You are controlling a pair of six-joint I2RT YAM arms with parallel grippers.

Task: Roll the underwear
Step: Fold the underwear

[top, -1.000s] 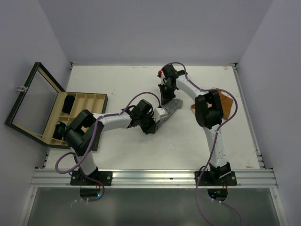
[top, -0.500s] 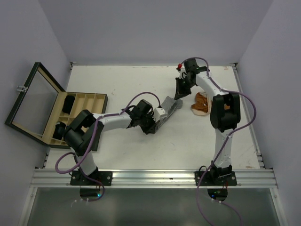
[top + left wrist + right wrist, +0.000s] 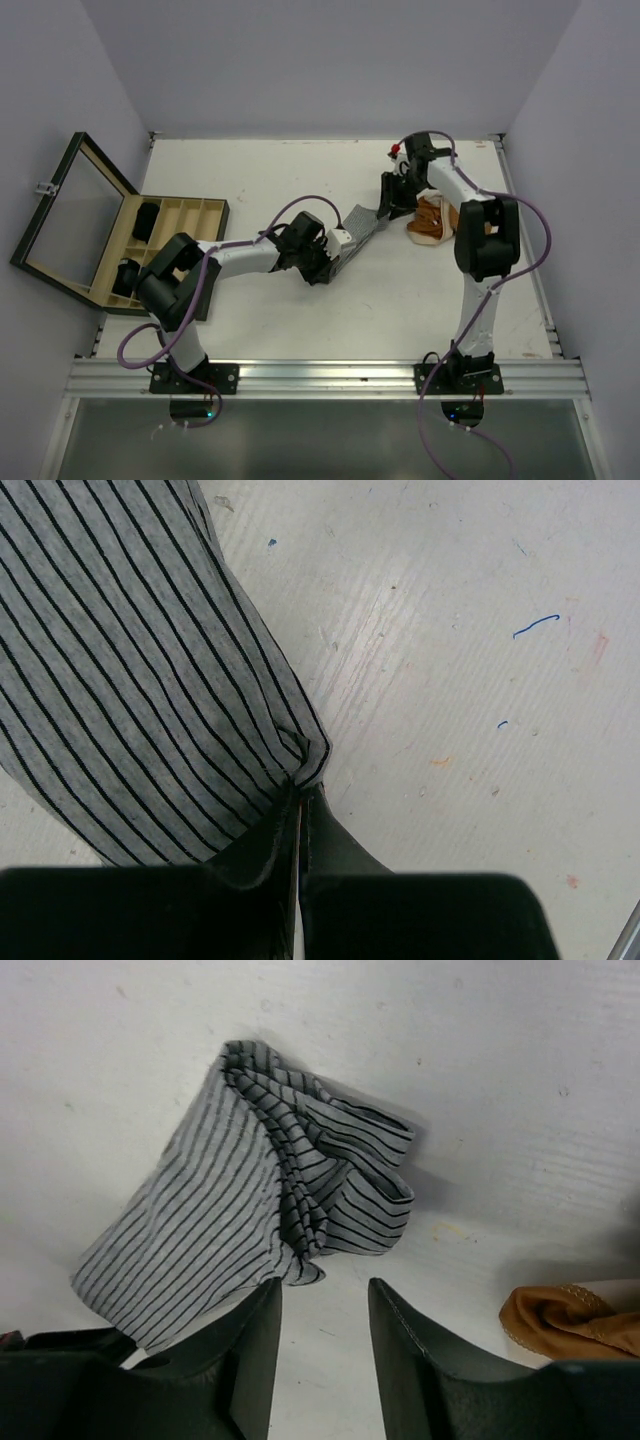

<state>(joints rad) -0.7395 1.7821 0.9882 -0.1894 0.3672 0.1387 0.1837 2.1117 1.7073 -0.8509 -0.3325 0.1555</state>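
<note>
Left fingers [image 3: 335, 855] are pinching the striped underwear [image 3: 140, 670] tight; right fingers [image 3: 255, 1355] are hovering half-open over it, orange pair [image 3: 565, 1315] at its three o'clock.

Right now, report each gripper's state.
Left gripper: shut on the striped underwear, pinching its edge.
Right gripper: open, holding nothing.

White table [image 3: 300, 320], striped underwear [image 3: 365, 221], orange underwear [image 3: 432, 219]
</note>
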